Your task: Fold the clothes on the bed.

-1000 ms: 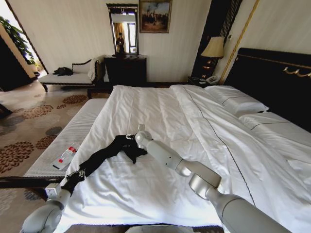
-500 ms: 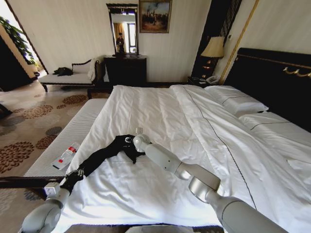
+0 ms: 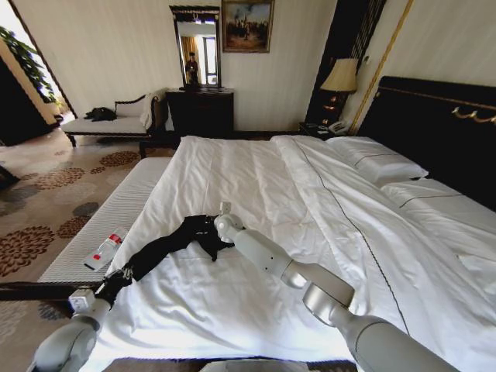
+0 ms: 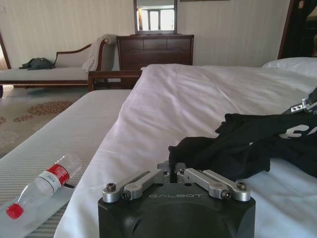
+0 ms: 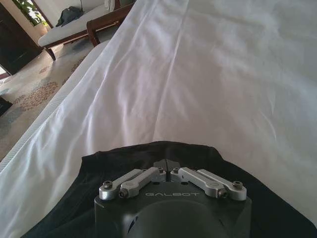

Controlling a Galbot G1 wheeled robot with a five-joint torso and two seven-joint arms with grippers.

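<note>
We have the T-shirt [image 3: 167,246] strung out as a dark band across the near left part of the bed [image 3: 256,178], running from the near left edge up toward the middle. Our left tool [image 3: 116,280] sits at that near edge with its jaws closed tight on one end of the shirt; in the left wrist view the pads [image 4: 174,168] meet with a fold of black cloth pinched between them. Our right tool [image 3: 211,225] is out at the far end of the band, arm reaching in from the near right, and it too is clamped shut on the fabric, black cloth bunched under its closed tips in the right wrist view.

Why held this way? By our reading, a grip at each end lets us pull the shirt taut between the two tools, so the crumpled cloth opens out before any fold is made. Right now it is more rope than sheet: twisted and gathered, with a scrap of white lettering [image 4: 297,131] showing in the left wrist view. So we judge the folding proper as not yet begun; this looks like the spreading stage.

A water bottle [image 3: 105,249] lies on the bench [image 3: 116,209] just left of the bed, apart from the shirt. The duvet [image 3: 232,302] under the shirt is wrinkled, which could drag on the cloth.
</note>
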